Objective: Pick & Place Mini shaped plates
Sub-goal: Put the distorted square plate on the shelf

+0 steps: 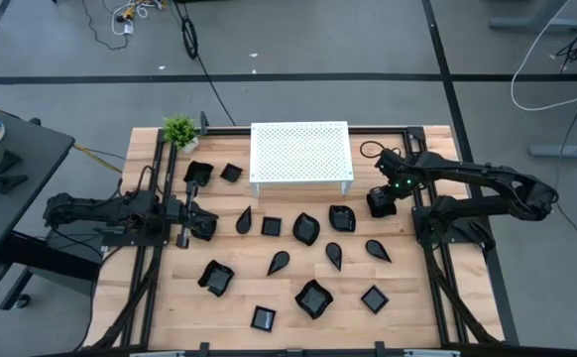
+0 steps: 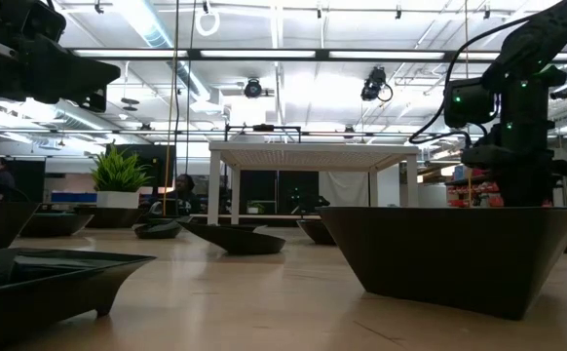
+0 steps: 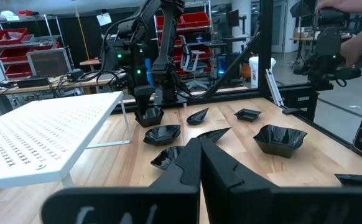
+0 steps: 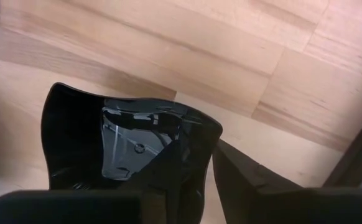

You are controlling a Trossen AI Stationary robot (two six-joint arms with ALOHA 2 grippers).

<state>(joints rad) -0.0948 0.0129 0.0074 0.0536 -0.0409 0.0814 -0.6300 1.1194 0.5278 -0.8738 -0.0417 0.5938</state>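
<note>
Several glossy black mini shaped plates (image 1: 306,228) lie scattered, bottoms down, on the wooden table (image 1: 170,297). My right gripper (image 4: 199,152) points down at the table's far right, in front of the white stand's right leg. It is part open around the rim of one square-ish plate (image 4: 88,137), which also shows in the left wrist view (image 3: 148,116). My left gripper (image 1: 209,224) waits level at the table's left, shut and holding nothing, its fingers (image 3: 199,168) pressed together. My right gripper has the plate's rim at one corner (image 4: 209,127) between its two fingers. One finger (image 4: 162,174) is inside the bowl and the other (image 4: 255,180) outside the wall. The fingers come from above, pointing down. The plate sits on the table, bottom down.
A white perforated stand (image 1: 300,154) stands at the far middle, close to the left of my right gripper. A small green potted plant (image 1: 180,130) is at the far left corner. More plates (image 1: 342,217) lie close by, toward the near side. Black frame rails (image 1: 437,288) run along both table sides.
</note>
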